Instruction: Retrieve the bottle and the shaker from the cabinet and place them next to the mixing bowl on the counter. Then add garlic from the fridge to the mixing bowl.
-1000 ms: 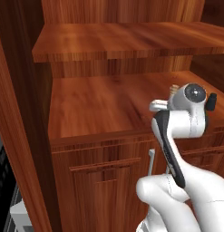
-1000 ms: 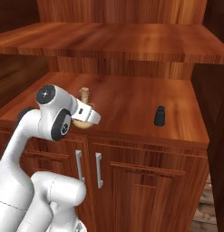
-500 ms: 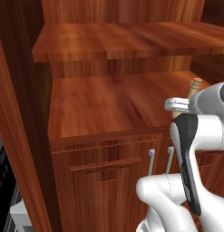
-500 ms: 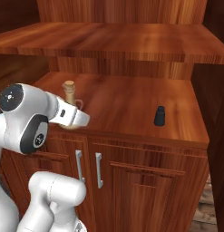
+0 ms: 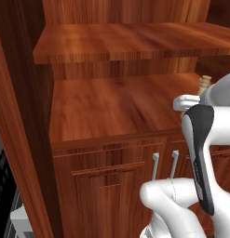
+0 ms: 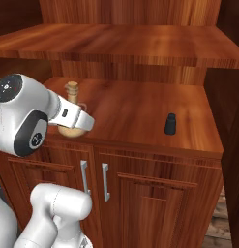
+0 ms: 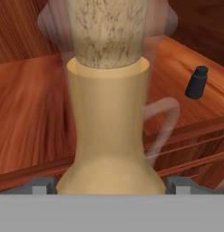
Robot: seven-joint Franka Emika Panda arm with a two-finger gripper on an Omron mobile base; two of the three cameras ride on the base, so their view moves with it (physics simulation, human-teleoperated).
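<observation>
Colours on my shelf

My tan-beige bottle (image 7: 109,131) has a speckled, paler cork; the shaker (image 6: 170,124) is plain black. The cabinet (image 6: 140,104) is reddish-brown wood with streaky darker grain, its door handles (image 6: 84,177) silver. My arm is white with dark joints.

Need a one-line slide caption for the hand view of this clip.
Gripper holding the tan bottle above the cabinet shelf, black shaker standing apart behind it.

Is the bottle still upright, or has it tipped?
Upright. The bottle is held in the gripper above the shelf, neck and stopper pointing straight up; the hand view shows it vertical too.
</observation>
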